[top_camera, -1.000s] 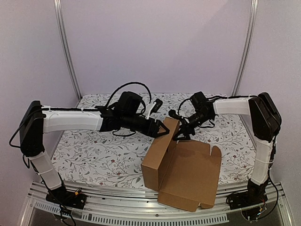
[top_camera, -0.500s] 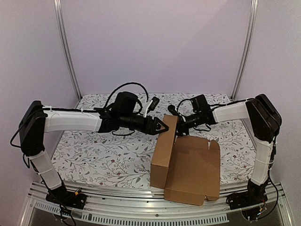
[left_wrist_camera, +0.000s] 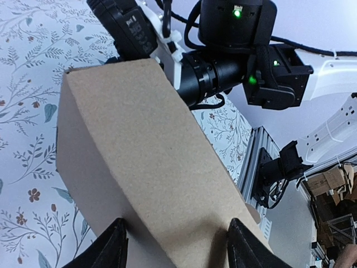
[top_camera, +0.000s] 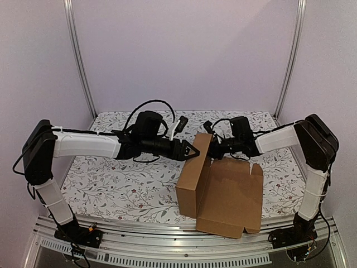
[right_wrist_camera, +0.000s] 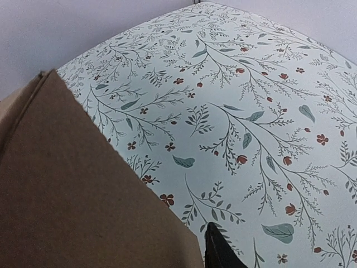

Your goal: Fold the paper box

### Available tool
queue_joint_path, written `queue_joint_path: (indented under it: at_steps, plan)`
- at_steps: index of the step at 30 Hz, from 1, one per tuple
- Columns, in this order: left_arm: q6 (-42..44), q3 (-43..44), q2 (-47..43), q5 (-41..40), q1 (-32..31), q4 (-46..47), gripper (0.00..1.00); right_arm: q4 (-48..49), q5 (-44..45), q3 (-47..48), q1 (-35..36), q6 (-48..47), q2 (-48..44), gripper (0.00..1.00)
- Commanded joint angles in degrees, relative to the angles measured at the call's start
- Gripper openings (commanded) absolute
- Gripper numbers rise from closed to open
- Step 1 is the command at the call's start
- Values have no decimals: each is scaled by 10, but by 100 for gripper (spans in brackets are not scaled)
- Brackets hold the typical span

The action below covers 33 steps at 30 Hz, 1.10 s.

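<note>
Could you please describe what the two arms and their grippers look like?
The left arm and right arm have white shells with black joints. The left gripper and right gripper are black with pointed fingers. Black cables loop above the wrists, and green lights glow on the right wrist.

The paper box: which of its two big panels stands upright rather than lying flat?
The narrow left panel of the paper box, standing on edge; the wider notched panel to its right lies flat.
</note>
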Motion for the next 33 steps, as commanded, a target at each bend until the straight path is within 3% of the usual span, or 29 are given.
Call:
queue_joint_path:
  at_steps: [1, 3, 8, 15, 18, 20, 27, 30, 33]
  plan:
    - [-21, -15, 5, 11, 5, 42, 61, 11, 93, 1, 2, 50, -21, 19]
    - [-29, -22, 2, 16, 6, 63, 61, -5, 108, 8, 2, 69, -18, 12]
    - [-13, -64, -62, 14, 27, 84, 63, -30, 80, 23, -6, 73, -25, 10]
    - [-22, -172, -151, -37, 142, 164, 65, -84, 2, 40, -13, 39, -54, 11]
    - [-48, -192, -119, -57, 159, 227, 65, -116, -16, 48, -13, 23, -55, 11]
    - [-45, -161, -64, -68, 155, 200, 62, -124, -30, 46, -13, 18, -57, 11]
    - [-36, -35, 123, -68, 71, 195, 58, -127, -57, 49, -12, 22, -67, 8]
    - [-33, 32, 172, -43, 33, 174, 57, -115, -13, 48, -7, 23, -68, 0]
    - [-31, 72, 191, -18, 6, 165, 57, -60, 90, 19, 4, 29, -74, 0]
